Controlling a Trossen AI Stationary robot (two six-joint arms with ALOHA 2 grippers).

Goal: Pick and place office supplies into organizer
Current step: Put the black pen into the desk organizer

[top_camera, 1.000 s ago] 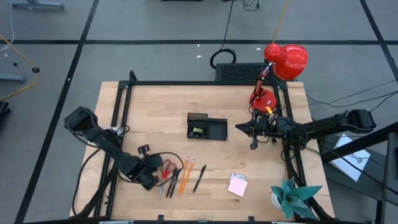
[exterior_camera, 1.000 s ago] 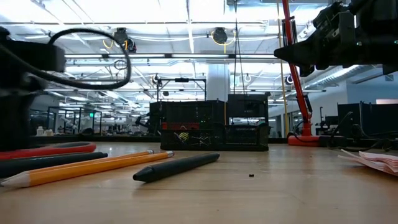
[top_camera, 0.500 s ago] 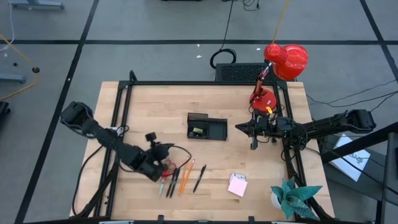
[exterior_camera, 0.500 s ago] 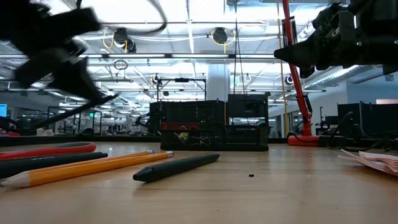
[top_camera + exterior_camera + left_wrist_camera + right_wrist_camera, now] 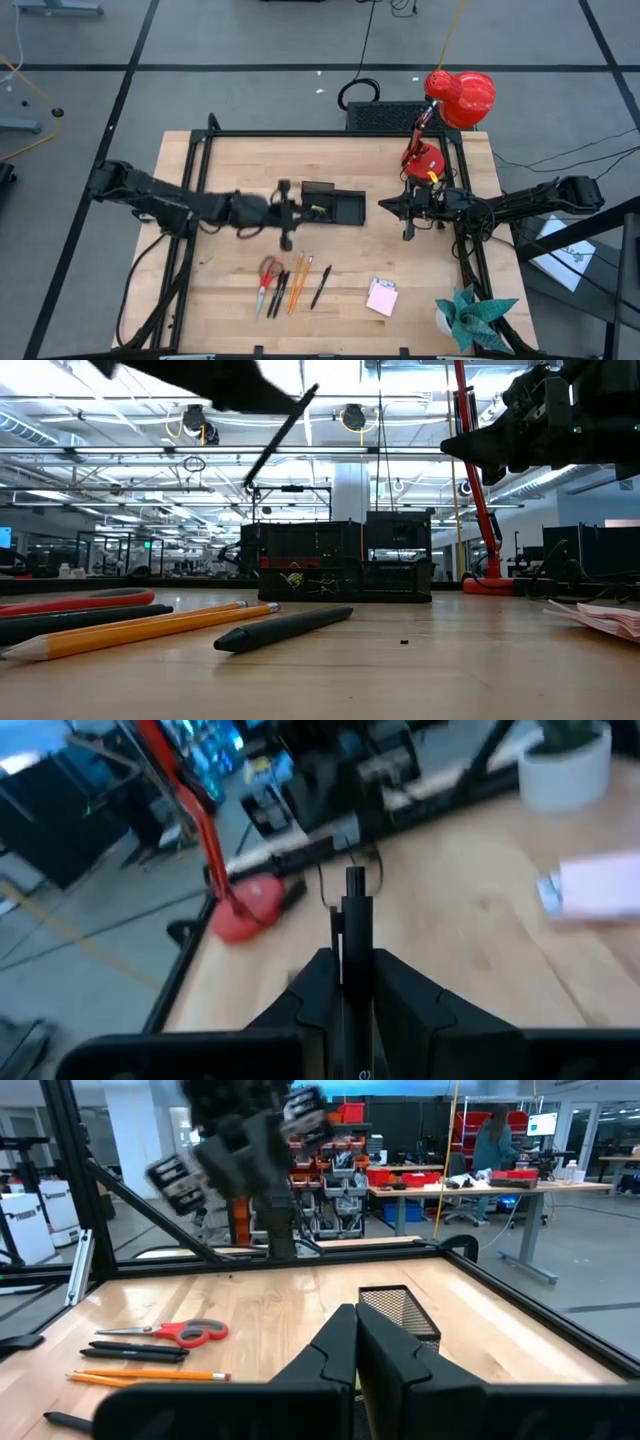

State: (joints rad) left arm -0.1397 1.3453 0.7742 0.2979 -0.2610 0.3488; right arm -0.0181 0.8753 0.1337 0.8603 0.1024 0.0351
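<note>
Bright, even light from ceiling strips, glaring white in the low view. Soft, faint shadows on the bench (image 5: 240, 160). Heavy motion blur around the left hand (image 5: 288, 212), smeared dark overhead at bench level. Beyond that hand, everything soft, perhaps out of focus. Sharp past the right hand (image 5: 355, 1342).

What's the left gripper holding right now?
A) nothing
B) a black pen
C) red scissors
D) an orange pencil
B: the left gripper is shut on a slim black pen that sticks out past its fingers, up near the organizer, while the scissors and pencils lie on the table.
</note>
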